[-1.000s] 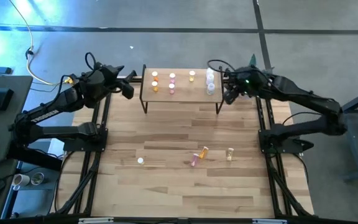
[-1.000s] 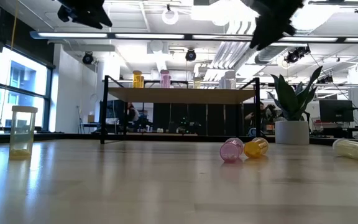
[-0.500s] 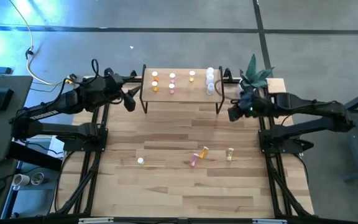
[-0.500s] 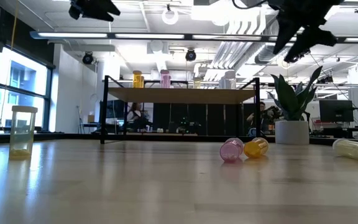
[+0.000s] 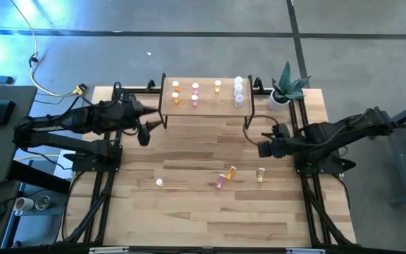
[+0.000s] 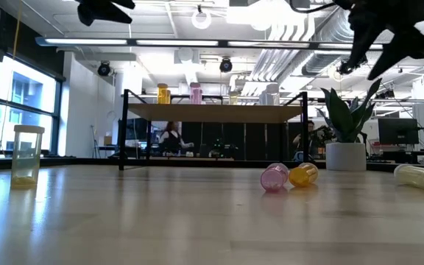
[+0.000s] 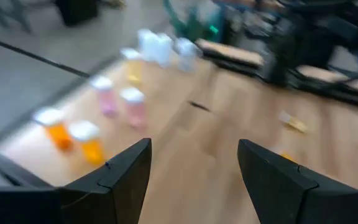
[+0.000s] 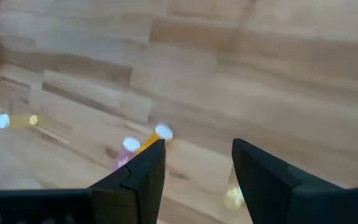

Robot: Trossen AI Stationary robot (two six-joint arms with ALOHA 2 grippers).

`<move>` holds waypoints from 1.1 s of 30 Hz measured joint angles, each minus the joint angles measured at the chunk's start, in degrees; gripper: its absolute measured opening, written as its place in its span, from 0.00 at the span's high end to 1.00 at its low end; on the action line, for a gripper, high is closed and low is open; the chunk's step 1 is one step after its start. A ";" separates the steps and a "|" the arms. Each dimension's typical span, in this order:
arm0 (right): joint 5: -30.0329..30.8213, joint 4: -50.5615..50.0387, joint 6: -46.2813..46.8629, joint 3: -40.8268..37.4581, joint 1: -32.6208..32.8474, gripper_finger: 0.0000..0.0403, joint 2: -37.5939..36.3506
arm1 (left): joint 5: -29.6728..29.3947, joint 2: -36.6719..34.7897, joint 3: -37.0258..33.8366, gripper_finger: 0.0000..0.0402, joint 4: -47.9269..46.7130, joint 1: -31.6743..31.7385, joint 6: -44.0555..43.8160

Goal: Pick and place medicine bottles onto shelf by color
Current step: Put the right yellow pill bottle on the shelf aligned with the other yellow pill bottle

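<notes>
Though apart, both fingers [image 7: 123, 177] empty.

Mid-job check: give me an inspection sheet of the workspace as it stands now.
Surface: wooden table, mostly bare.
Job's things: shelf holds orange, pink, yellow and clear bottles in rows; four bottles left on the table: pink bottle and orange bottle lying touching, yellow bottle, upright yellow bottle.
Clutter: potted plant at the table's corner.
Grippers: left gripper open, empty; right gripper open, empty.
Cables: yellow cable on the floor.
Surroundings: people far behind the shelf.
</notes>
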 joint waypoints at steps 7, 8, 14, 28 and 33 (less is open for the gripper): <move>-1.85 0.31 11.61 0.00 6.08 0.56 5.25 | 1.06 0.00 0.00 0.43 -8.93 -6.40 -7.11; -2.69 0.31 12.79 0.00 6.60 0.56 6.30 | 0.84 0.00 0.00 0.43 -10.29 -7.31 -8.16; -5.61 -0.35 17.42 0.00 7.91 0.56 11.98 | 0.43 0.00 -0.47 0.43 -15.73 -12.40 -13.32; -11.89 -1.95 20.67 0.00 7.74 0.56 23.66 | -2.02 0.04 -7.91 0.43 -16.19 -21.22 -23.24; -15.56 -0.09 19.87 0.00 7.74 0.56 26.44 | -2.46 0.04 -8.20 0.43 -15.96 -22.56 -24.59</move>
